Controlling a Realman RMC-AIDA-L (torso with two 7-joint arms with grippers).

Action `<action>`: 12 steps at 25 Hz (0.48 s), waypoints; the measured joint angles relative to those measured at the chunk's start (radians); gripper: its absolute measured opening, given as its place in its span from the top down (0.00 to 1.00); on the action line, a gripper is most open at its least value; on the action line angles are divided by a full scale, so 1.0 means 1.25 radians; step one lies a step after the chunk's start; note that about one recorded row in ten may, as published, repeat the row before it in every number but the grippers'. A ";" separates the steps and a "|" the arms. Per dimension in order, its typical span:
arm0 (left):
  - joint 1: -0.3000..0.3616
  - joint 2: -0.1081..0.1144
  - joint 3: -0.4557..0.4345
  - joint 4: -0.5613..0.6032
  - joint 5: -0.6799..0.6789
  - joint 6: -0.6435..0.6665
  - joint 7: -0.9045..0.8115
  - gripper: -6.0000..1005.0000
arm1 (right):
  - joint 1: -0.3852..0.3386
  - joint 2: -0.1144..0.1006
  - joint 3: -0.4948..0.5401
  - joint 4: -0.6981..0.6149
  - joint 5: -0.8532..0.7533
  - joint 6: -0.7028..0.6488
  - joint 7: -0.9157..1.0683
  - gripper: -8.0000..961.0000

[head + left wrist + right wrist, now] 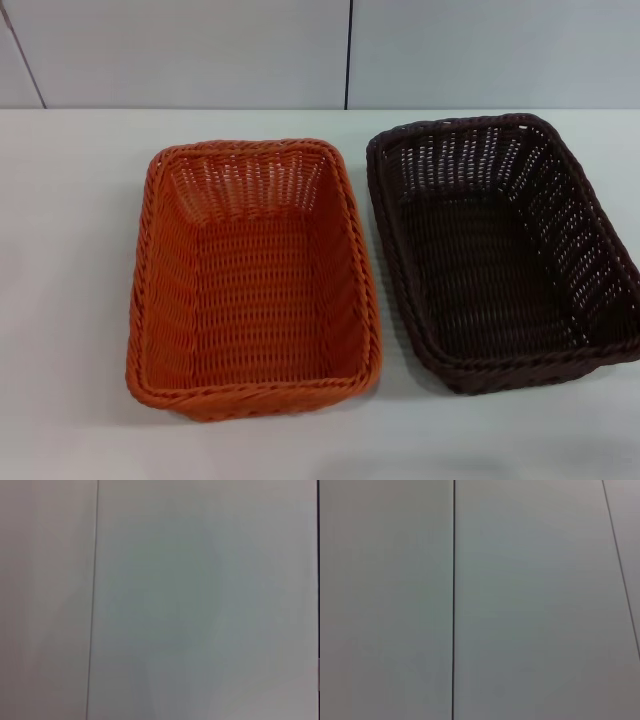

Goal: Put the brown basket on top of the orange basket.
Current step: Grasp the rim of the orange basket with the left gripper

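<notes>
The orange basket (pixel 255 275) stands on the white table in the head view, left of centre, empty and upright. Just to its right, a narrow gap apart, stands the brown basket (pixel 500 250), also empty and upright, turned slightly so its near end points to the right edge. Neither gripper shows in any view. Both wrist views show only pale wall panels with thin dark seams.
The white table (pixel 70 250) runs from the near edge to a pale panelled wall (pixel 200 50) at the back. A dark vertical seam (pixel 348 55) splits the wall behind the baskets.
</notes>
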 joint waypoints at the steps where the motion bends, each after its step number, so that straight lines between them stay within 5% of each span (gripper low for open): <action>1: 0.000 0.000 0.003 0.000 0.000 0.000 0.000 0.20 | 0.000 0.000 -0.002 0.000 0.001 -0.002 0.000 0.27; 12: -0.003 0.007 0.005 -0.035 0.080 -0.038 -0.001 0.20 | -0.008 0.003 -0.005 0.013 0.013 -0.003 0.000 0.27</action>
